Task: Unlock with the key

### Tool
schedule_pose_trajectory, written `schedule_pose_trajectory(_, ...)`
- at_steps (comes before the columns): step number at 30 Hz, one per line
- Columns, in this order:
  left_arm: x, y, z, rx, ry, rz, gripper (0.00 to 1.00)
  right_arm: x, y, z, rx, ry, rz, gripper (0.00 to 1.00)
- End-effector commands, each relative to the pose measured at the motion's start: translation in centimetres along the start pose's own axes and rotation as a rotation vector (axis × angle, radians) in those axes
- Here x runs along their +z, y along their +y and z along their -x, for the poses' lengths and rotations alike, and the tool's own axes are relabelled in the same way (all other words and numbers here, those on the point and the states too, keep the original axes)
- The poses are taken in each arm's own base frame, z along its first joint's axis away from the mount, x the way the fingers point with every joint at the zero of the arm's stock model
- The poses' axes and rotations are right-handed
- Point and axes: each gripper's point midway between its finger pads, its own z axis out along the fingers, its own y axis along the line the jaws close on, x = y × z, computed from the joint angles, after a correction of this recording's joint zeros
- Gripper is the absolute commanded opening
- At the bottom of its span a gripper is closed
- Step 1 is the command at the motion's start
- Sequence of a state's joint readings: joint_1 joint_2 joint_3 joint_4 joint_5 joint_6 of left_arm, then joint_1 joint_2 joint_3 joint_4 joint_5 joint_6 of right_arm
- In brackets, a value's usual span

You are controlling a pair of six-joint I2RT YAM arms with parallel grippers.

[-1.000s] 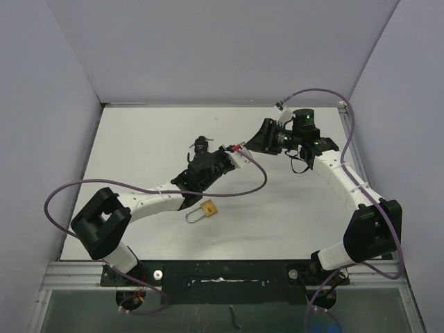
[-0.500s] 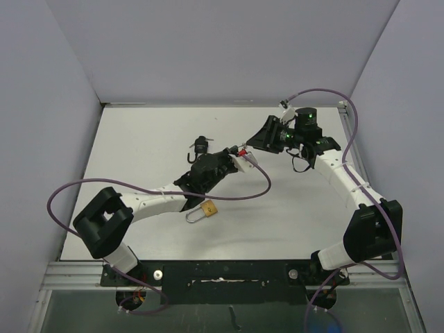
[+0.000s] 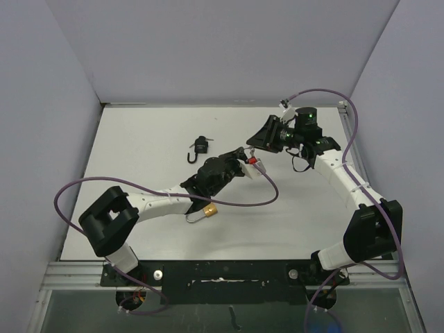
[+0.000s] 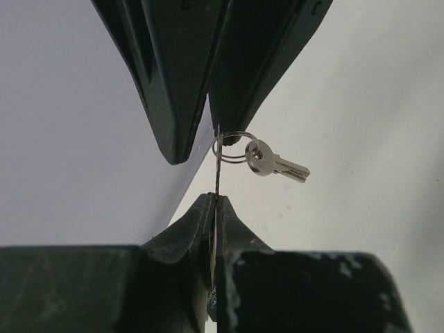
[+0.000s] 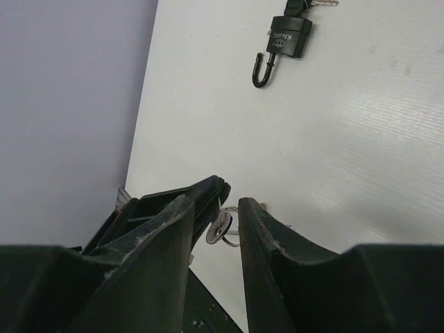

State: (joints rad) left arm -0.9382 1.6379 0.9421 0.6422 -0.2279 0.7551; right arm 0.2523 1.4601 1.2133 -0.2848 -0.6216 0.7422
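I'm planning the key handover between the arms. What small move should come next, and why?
Probably close the right gripper onto the key: its jaws stand apart on either side of it, while the shut left gripper pinches it.

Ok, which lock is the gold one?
The gold padlock is the one nearer the front, tucked against the left arm. The other padlock is black and lies farther back by itself, its hook open.

Soft even light, faint shadows, overhead view sharp, wrist-view foregrounds dark, blurred
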Motion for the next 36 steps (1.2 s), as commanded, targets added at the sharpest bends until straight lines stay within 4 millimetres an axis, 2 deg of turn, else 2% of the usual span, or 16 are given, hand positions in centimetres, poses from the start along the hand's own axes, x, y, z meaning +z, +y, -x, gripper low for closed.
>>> schedule_pose_trajectory(1, 0.8, 2.8, 2.9, 0.016, -0.074, 0.100, 0.00, -1.7, 3.4, 2.3, -0.063, -0.075, 0.084, 0.31)
schedule_pose_trajectory(16, 1.0, 3.3, 2.9, 0.034, -0.064, 0.157, 0.00, -0.9, 2.4, 1.4, -0.024, -0.041, 0.077, 0.23)
schedule_pose_trajectory(21, 1.1, 3.4, 3.0, 0.042, -0.063, 0.173, 0.00, -0.8, 2.3, 1.3, -0.020, -0.035, 0.075, 0.16)
schedule_pose_trajectory(27, 1.3, 3.5, 3.0, 0.044, -0.061, 0.195, 0.00, -0.7, 2.1, 1.2, -0.010, -0.035, 0.069, 0.00)
schedule_pose_trajectory(29, 1.3, 3.7, 3.0, 0.044, -0.058, 0.214, 0.00, -0.7, 1.9, 1.4, -0.002, -0.044, 0.059, 0.00)
schedule_pose_trajectory(32, 1.2, 3.4, 2.8, 0.051, -0.057, 0.223, 0.13, -0.8, 1.7, 1.7, 0.013, -0.066, 0.049, 0.00)
schedule_pose_trajectory(35, 1.1, 3.2, 2.4, 0.047, -0.050, 0.228, 0.19, -0.8, 1.6, 2.0, 0.024, -0.081, 0.053, 0.00)
schedule_pose_trajectory(36, 1.0, 3.2, 2.3, 0.043, -0.048, 0.231, 0.27, -0.8, 1.5, 2.1, 0.029, -0.087, 0.050, 0.00)
